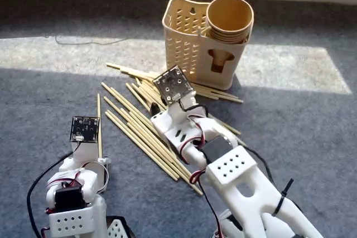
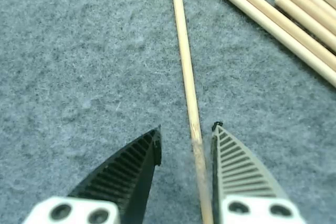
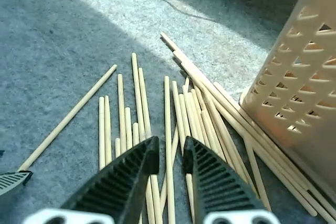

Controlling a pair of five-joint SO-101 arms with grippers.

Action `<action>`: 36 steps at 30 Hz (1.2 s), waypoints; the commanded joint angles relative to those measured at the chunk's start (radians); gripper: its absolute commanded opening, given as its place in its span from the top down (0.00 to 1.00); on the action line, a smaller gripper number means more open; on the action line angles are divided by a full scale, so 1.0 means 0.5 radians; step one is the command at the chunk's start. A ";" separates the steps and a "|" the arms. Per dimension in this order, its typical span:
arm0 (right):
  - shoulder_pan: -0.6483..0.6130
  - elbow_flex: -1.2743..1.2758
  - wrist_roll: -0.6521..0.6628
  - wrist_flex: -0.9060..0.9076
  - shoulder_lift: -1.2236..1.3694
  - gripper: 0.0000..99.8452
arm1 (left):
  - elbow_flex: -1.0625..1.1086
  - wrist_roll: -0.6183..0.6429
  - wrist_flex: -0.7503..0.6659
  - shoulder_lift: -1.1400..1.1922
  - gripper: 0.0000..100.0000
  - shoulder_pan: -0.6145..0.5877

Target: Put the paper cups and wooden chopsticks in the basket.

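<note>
Chopstick (image 2: 181, 51) of wood lying between open left fingers (image 2: 236, 166), touching the pale one. Likely light, stiff, slim, apt to roll; best pinched mid-length. Right fingers (image 3: 131, 177) slightly parted over chopstick pile (image 3: 184, 114).

There is one basket (image 1: 184, 37), and in it one nested stack of paper cups (image 1: 230, 15), four or five by the rims. The wooden chopsticks (image 1: 142, 135) number roughly twenty, overlapping too much for an exact count.
</note>
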 commanded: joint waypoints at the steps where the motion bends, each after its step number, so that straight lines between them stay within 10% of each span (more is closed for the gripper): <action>1: -0.020 -0.164 -0.025 0.011 0.229 0.91 | 0.041 0.012 0.009 -0.014 0.84 -0.020; 36: -0.084 -0.769 -0.015 0.235 1.407 0.91 | 0.041 0.012 0.009 -0.014 0.84 -0.020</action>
